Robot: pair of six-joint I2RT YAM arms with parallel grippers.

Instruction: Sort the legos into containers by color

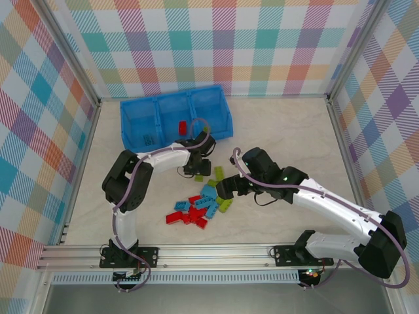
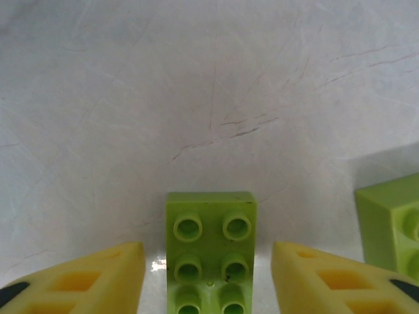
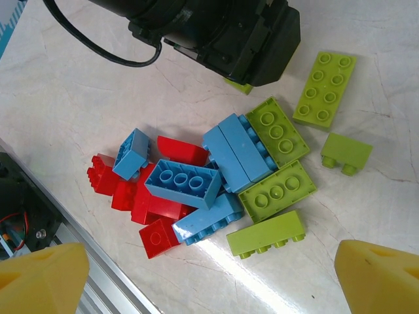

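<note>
A lime green lego point(image 2: 209, 252) lies studs-up on the table between the yellow fingers point(image 2: 105, 278) of my left gripper point(image 2: 209, 291), which is open and lowered around it without touching. That left gripper point(image 1: 198, 171) sits just in front of the blue tray point(image 1: 141, 111). My right gripper point(image 1: 224, 191) is open and hovers above the pile of legos point(image 1: 196, 209). In the right wrist view the pile holds red bricks point(image 3: 141, 196), light blue bricks point(image 3: 183, 183) and lime green bricks point(image 3: 265, 233). One red brick point(image 1: 182, 126) lies in the tray's middle compartment.
Another green brick point(image 2: 393, 226) lies just right of the left fingers. A flat green plate point(image 3: 325, 88) and a small green brick point(image 3: 346, 152) lie apart from the pile. The left arm's black wrist point(image 3: 222, 33) is close above it. A metal rail point(image 1: 216, 252) runs along the near edge.
</note>
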